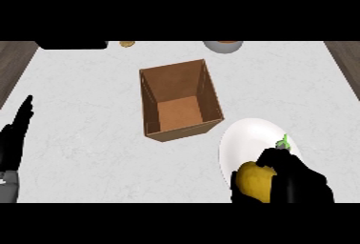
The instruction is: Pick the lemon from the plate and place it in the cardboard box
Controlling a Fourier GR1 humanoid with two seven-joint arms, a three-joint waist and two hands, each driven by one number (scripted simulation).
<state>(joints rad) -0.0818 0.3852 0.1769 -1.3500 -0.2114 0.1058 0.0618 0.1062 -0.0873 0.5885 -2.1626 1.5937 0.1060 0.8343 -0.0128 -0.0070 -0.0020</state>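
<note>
Here the right hand (299, 178) has its fingers curled round the lemon (255, 181) over the near edge of the plate (246, 138).

Nearest, the yellow lemon shows at the hand's left side, with the small green stem (284, 141) of another thing on the plate poking up just beyond the fingers. The left hand (15, 138) rests at the left edge, fingers straight and holding nothing. Further back stands the open cardboard box (179, 100), just beyond and left of the white plate. At the far edge sit a grey bowl (224, 45), a small tan object (126, 44) and a dark object (70, 44).
</note>
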